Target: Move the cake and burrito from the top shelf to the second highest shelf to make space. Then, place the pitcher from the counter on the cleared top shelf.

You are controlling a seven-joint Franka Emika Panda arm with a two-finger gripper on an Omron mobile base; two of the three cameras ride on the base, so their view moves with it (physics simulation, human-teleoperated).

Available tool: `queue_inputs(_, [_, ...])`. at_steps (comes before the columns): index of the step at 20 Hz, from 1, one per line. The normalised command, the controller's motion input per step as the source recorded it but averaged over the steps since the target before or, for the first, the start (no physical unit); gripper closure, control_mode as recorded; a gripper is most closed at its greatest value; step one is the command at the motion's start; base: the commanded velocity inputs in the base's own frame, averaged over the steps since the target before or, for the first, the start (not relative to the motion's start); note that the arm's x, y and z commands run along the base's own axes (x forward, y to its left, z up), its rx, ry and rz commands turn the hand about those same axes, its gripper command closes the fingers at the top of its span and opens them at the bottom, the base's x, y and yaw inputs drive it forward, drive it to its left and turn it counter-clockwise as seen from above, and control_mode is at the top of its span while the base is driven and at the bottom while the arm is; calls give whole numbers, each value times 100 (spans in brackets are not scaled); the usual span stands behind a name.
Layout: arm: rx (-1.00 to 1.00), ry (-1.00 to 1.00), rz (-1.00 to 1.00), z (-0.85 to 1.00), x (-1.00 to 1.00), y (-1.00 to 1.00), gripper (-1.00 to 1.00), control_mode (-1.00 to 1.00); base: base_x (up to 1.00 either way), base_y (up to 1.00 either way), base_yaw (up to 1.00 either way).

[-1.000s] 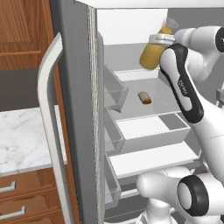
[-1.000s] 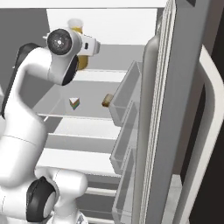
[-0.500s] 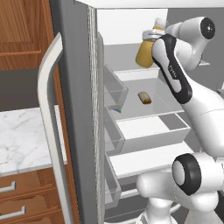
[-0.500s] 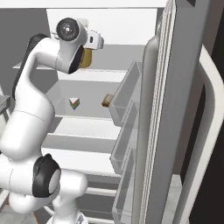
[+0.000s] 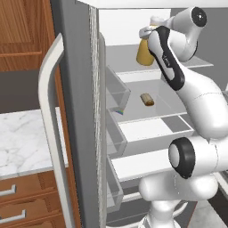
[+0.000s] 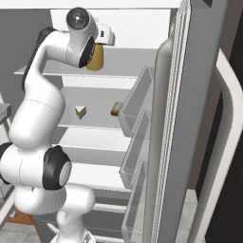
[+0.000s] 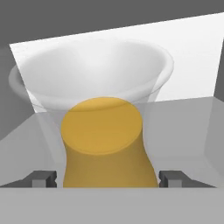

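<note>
The pitcher (image 7: 105,144) hangs over the top shelf (image 5: 196,62); the gripper (image 7: 107,178) holds it, its fingers closed on the glass. Setting it down crookedly could tip it.

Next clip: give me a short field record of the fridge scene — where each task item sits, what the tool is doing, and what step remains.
pitcher: clear carafe with yellow-orange liquid, held upright over the pale-grey top shelf
cake: small rainbow-striped wedge, on the second highest shelf
burrito: small brown-tan roll, same shelf, apart from the cake
tool: closed, finger tips either side of the pitcher's body, gripping it
fridge door: open
remaining: set the pitcher down on the top shelf and let go, as far as can be judged
</note>
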Motion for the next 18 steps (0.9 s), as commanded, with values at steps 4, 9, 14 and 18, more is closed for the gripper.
queue_inputs(4, [-9,-6,0,-31,39,10,100,-100,0,0,0])
queue_inputs(9, [-8,-6,0,-30,43,7,100,-100,0,0,0])
queue_inputs(14, [-5,-4,0,-31,49,2,100,-100,0,0,0])
queue_inputs(18, [-5,-1,0,-27,52,2,-100,-100,0,0,0])
